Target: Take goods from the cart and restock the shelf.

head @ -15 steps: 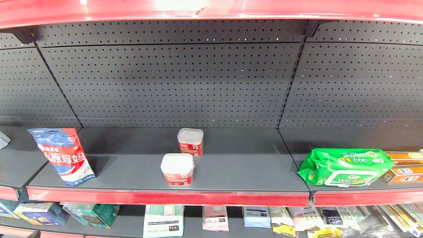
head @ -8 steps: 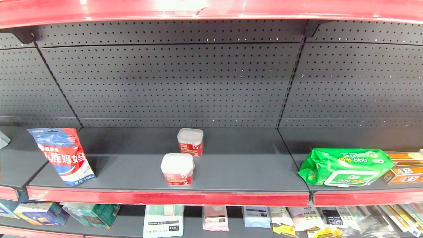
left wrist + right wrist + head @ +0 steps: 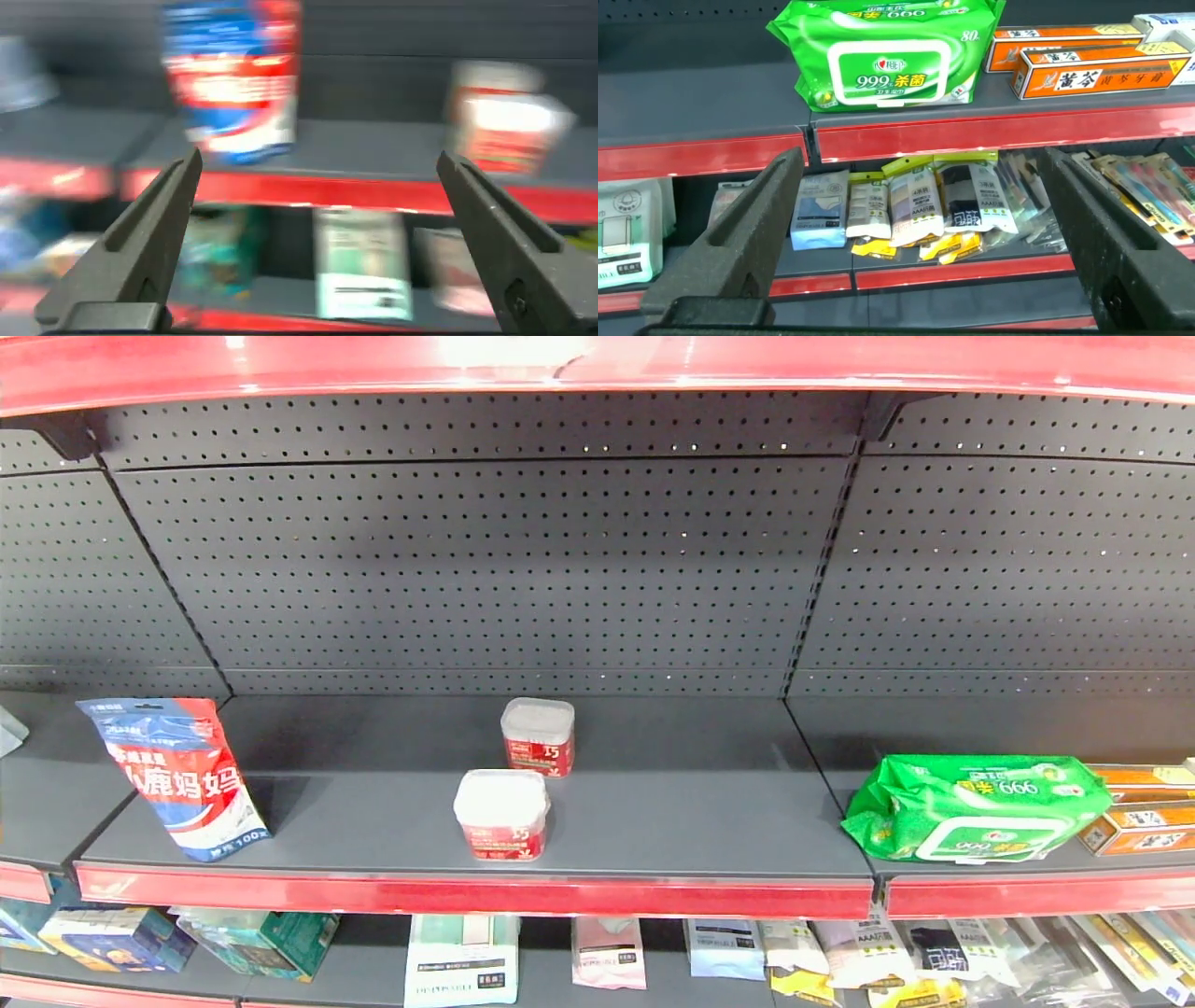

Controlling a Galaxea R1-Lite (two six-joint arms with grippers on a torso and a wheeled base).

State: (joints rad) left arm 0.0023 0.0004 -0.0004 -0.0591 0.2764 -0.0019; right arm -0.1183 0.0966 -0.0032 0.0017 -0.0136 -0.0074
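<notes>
Two red-and-white tubs stand mid-shelf, one near the front edge (image 3: pixel 501 814) and one behind it (image 3: pixel 538 735). A blue-and-red pouch (image 3: pixel 177 777) stands at the left of the dark shelf board (image 3: pixel 672 803). My left gripper (image 3: pixel 318 159) is open and holds nothing; it sits in front of the red shelf edge, facing the pouch (image 3: pixel 234 79) and a tub (image 3: pixel 505 117). My right gripper (image 3: pixel 920 154) is open too, with nothing in it, level with the shelf edge below the green wipes pack (image 3: pixel 887 51).
The green wipes pack (image 3: pixel 976 805) lies on the right bay, with orange boxes (image 3: pixel 1144 807) beside it. The lower shelf holds several hanging packets (image 3: pixel 915 205) and boxes (image 3: pixel 112 933). A red upper shelf edge (image 3: pixel 597 364) overhangs.
</notes>
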